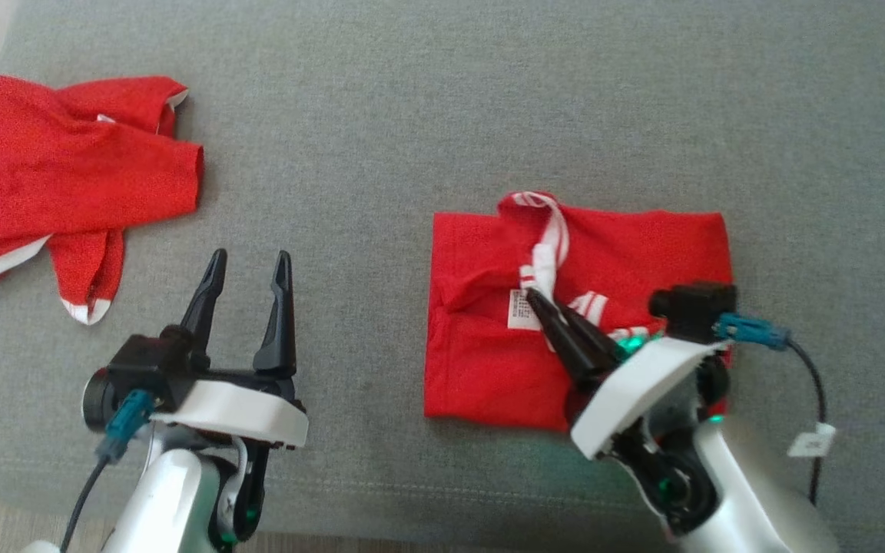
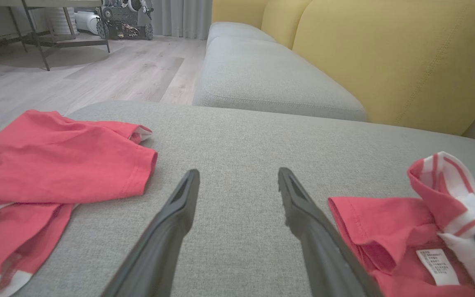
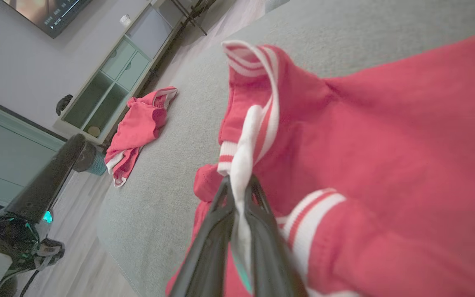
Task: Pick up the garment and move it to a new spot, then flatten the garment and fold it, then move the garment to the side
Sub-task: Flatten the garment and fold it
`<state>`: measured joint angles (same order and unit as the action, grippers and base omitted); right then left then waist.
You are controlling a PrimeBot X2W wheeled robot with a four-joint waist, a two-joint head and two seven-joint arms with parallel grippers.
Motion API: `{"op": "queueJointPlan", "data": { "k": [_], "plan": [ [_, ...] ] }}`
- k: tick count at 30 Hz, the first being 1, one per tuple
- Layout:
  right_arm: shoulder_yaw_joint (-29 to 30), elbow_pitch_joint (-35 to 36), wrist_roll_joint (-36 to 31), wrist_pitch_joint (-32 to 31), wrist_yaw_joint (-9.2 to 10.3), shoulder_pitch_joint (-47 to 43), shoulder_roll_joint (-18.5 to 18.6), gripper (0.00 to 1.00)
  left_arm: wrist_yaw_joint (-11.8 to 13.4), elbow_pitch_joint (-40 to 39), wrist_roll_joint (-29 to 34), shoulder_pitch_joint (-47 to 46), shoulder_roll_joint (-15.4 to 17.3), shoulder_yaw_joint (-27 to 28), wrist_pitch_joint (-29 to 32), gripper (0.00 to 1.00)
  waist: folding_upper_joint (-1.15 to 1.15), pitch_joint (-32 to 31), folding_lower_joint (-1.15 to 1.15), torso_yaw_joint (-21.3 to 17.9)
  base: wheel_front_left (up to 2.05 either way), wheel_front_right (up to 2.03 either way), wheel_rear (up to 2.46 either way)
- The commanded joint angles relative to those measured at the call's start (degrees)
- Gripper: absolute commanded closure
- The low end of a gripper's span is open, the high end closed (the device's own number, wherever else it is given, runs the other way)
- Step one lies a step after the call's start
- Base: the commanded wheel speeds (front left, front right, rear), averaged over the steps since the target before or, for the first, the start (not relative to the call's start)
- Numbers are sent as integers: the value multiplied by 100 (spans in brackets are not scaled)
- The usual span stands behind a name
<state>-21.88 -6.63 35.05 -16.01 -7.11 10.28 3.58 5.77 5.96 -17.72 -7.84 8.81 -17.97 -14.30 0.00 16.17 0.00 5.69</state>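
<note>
A red garment point(image 1: 604, 253) with a white-striped collar point(image 1: 550, 238) lies folded into a rough rectangle on the grey cushion point(image 1: 427, 100), right of centre. My right gripper point(image 1: 535, 297) is shut on the collar's white band near the label; the right wrist view shows the band pinched between the fingertips point(image 3: 239, 183), with the red garment point(image 3: 406, 156) behind. My left gripper point(image 1: 249, 265) hovers open and holds nothing over bare cushion to the garment's left. In the left wrist view the left gripper point(image 2: 238, 175) spreads wide, with the garment point(image 2: 386, 231) at lower right.
A second red garment point(image 1: 66, 184) lies crumpled at the cushion's far left, also seen as a red heap point(image 2: 56, 161) and a distant red heap point(image 3: 138, 123). A yellow sofa back point(image 2: 386, 57) and another grey cushion point(image 2: 262, 74) lie beyond. Wooden floor point(image 2: 76, 78) borders the cushion's edge.
</note>
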Motion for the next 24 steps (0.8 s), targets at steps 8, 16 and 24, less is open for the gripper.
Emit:
{"op": "queueJointPlan", "data": {
  "k": [8,16,24],
  "plan": [
    [-779,-479,358,587,-37,634,-69,91,-47,-152,98,-259,20,251,-70,0,0,106,0,5,0,0,0],
    [-1135,-170,432,1158,-37,977,-69,0,-75,-119,132,-261,0,296,-70,0,0,62,0,-71,0,0,0],
    [-486,797,39,1711,-37,967,126,0,-69,-108,153,-203,10,353,-70,0,0,-45,0,-183,0,0,0]
  ]
}}
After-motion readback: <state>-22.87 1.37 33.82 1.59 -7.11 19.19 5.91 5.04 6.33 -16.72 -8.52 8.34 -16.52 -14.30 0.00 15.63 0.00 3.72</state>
